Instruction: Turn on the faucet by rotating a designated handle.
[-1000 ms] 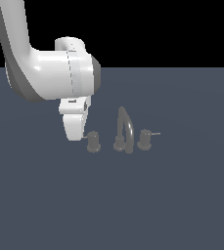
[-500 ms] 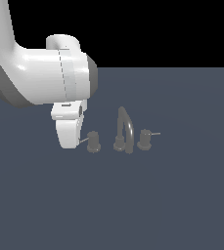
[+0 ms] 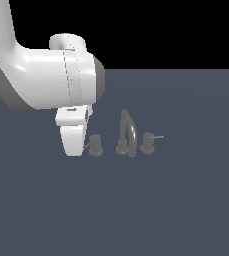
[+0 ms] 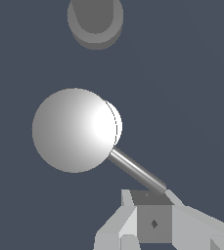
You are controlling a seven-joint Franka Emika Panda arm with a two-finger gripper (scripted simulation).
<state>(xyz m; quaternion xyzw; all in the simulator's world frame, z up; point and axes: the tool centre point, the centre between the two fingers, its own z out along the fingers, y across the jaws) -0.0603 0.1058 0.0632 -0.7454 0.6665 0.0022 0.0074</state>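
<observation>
so your fingers (image 4: 155, 195) sit right at the tip of the handle (image 3: 95, 145) pin, can't tell if they're pinching it or spread, faucet (image 3: 127, 133) just beside.

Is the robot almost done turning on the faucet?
Not yet. The claw has reached the left handle and sits at the tip of its lever pin. The faucet shows no water. Left: pushing the pin around to turn the handle.
</observation>
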